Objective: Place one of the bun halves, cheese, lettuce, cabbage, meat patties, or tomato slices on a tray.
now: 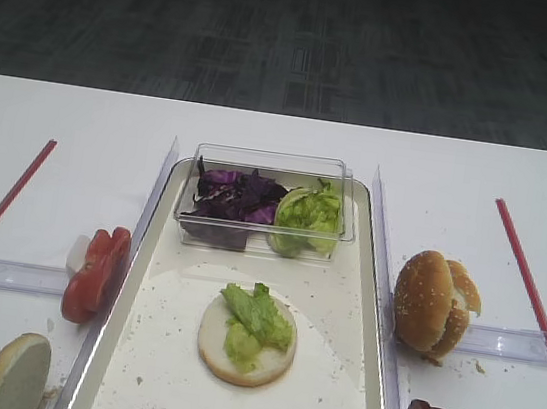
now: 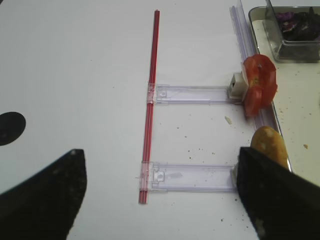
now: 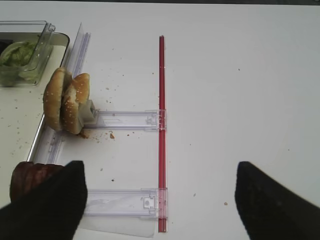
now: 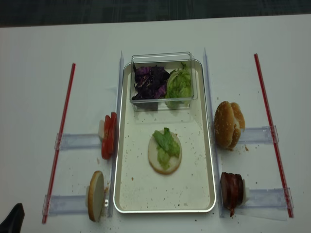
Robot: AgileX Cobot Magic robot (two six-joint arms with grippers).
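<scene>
Bun halves point(image 3: 66, 101) untouched beyond the right gripper point(image 3: 160, 200), jaws wide apart, empty.

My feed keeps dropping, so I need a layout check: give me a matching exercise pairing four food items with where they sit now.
Things:
1. tomato slices
2. meat patties
3. purple cabbage
4. bun half with lettuce

Places:
A. in the clear tub
B. flat on the middle of the tray
C. outside the tray's left rim
D. outside the tray's right rim, near end

Pairs: 1-C, 2-D, 3-A, 4-B
</scene>
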